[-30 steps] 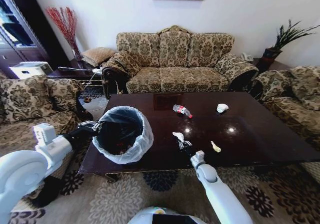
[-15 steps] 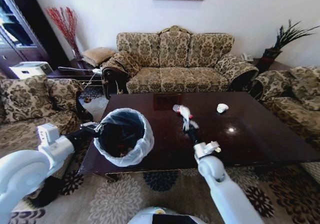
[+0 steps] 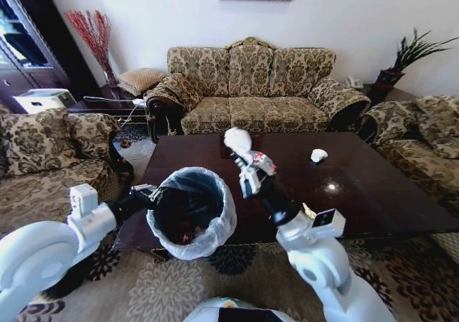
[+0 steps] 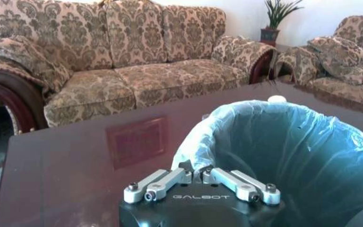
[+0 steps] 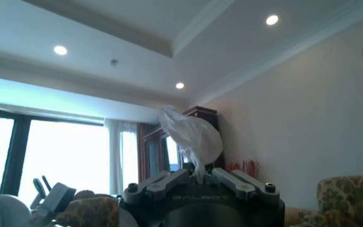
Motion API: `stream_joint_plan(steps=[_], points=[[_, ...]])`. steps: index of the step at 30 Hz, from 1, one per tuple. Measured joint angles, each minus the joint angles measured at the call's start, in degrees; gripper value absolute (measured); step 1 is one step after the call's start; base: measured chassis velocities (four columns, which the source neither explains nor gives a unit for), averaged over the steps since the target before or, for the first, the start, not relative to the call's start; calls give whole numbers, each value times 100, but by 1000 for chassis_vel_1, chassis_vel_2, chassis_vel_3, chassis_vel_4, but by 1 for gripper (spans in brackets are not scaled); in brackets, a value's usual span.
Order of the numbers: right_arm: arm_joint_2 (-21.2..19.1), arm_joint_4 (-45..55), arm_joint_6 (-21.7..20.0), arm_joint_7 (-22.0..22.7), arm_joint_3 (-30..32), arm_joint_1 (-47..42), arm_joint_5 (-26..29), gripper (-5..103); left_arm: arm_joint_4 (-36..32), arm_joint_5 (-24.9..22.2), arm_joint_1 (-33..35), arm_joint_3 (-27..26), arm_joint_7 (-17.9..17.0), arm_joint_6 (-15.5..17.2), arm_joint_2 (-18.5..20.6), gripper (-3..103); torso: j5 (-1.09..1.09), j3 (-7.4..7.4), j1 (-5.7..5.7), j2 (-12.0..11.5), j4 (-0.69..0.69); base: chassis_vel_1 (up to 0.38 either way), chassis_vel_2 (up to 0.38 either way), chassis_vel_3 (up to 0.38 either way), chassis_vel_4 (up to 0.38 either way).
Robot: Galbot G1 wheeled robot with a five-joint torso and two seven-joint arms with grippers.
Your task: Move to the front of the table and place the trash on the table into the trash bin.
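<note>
Left gripper (image 3: 148, 192), lower left: fingers pinched on bag-lined rim of round black trash bin (image 3: 192, 211). Right gripper (image 3: 242, 163), frame centre: clamped on crumpled white paper (image 3: 237, 140), raised above glossy dark table (image 3: 373, 193). Clear red-capped bottle (image 3: 264, 161) just behind gripper.

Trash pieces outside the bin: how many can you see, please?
4: white paper in right gripper's jaws; bottle behind that gripper; white crumple and yellowish scrap on the table. Others may be hidden.

The trash bin (image 3: 192, 211) sits at the table's (image 3: 358, 193) front left corner. A crumpled paper (image 3: 237, 140) hangs above the table, right of the bin. Another paper (image 3: 318, 154) lies far right.
</note>
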Motion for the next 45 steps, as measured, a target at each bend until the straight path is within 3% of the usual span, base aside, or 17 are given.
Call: stream_joint_plan(steps=[4,11,14,15,16,17,20,26,30,36,42,45], points=[[6,-9,-28,-102,-219,-54,-52,0,-1,16,27,-24,0,0,-71,4,0,0,0,0,0,0,0,0,0],[20,-92,-52,-253,-323,-116,-207,32,0,15,144,-116,-19,32,-373,4,0,0,0,0,0,0,0,0,0],[14,-109,-52,-270,-306,-117,-228,32,1,15,198,-142,-21,35,-414,4,0,0,0,-1,0,0,0,0,0],[18,-123,-52,-270,-303,-116,-244,42,1,15,217,-152,-21,37,-429,4,0,0,0,-1,0,0,0,0,0],[27,-140,-53,-268,-306,-112,-260,42,2,15,232,-160,-21,40,-444,4,0,0,0,-1,0,0,0,0,0],[37,-156,-63,-261,-328,-106,-277,54,2,15,246,-164,-21,44,-464,4,0,0,0,-1,0,0,0,0,0],[51,-226,-89,-237,-405,-88,-319,59,3,13,272,-164,-7,63,-511,4,0,0,1,-1,0,0,0,0,0],[137,-407,-89,-200,-522,-40,-392,86,6,13,328,-151,83,111,-609,4,0,0,1,-1,0,0,0,0,0],[153,-454,-39,-204,-529,-48,-419,99,8,13,342,-141,83,117,-616,4,0,0,1,-1,0,0,0,0,0],[184,-396,23,48,-279,-199,-443,100,10,16,255,-130,4,117,-618,4,0,0,0,-1,0,0,0,0,0],[124,-355,-156,1317,419,-668,-490,100,11,122,-24,-194,-305,-11,-642,4,-1,0,0,-1,0,0,0,0,0],[116,-503,-134,1537,753,-849,-447,100,11,183,-105,-224,-402,-61,-606,4,0,0,1,-1,-1,0,0,0,0]])
